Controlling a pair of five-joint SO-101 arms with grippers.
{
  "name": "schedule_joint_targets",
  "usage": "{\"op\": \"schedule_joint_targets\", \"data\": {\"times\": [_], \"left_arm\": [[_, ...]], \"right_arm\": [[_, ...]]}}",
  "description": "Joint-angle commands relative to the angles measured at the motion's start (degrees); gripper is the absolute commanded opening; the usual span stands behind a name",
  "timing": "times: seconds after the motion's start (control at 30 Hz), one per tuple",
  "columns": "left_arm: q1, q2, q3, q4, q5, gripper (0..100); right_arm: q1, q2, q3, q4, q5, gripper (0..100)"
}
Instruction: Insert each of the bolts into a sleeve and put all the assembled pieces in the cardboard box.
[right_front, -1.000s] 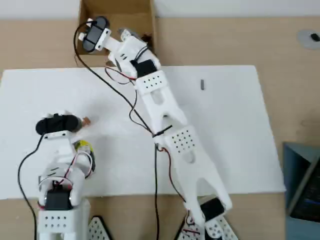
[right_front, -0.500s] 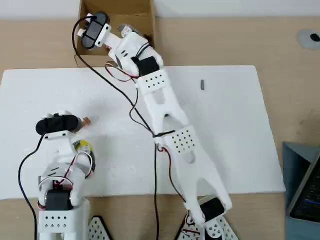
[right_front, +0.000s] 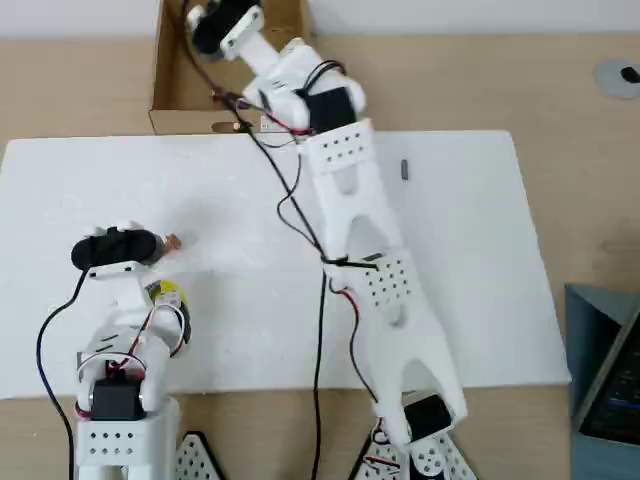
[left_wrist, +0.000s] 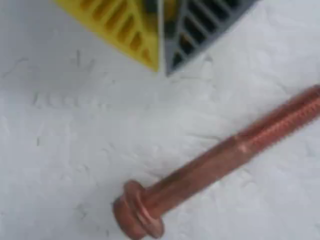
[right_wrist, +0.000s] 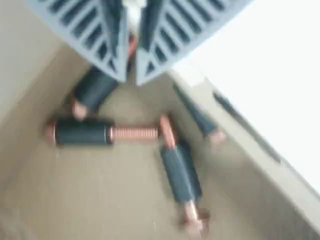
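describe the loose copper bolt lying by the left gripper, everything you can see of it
The bolt looks like copper-coloured metal, with a round flanged head, a smooth shank and threads toward the far end. It carries no sleeve. It lies flat on the textured white sheet, the only thing touching it. The left gripper, shut, sits close beside the shank but apart from it.

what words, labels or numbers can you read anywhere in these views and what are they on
No text can be read clearly.
Laptop screen: lines too small to read.
Yellow tag on the left arm: too small to read.
Bolt: no marking visible.
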Motion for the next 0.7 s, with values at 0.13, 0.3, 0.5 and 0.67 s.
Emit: {"op": "schedule_joint_targets", "data": {"times": [0.13, 0.3, 0.5, 0.67], "left_arm": [[-0.44, -0.4, -0.26, -1.23, -0.09, 0], [-0.44, -0.4, -0.26, -1.23, -0.09, 0], [-0.44, -0.4, -0.26, -1.23, -0.09, 0], [-0.44, -0.4, -0.26, -1.23, -0.09, 0]], "right_arm": [[4.0, -10.68, -3.12, 13.71, -7.47, 0.9], [4.44, -14.11, -3.21, 23.12, -12.57, 0.9], [5.05, -17.54, -2.59, 24.09, -15.21, 0.9], [5.67, -20.7, 3.3, 24.09, -15.3, 0.9]]}}
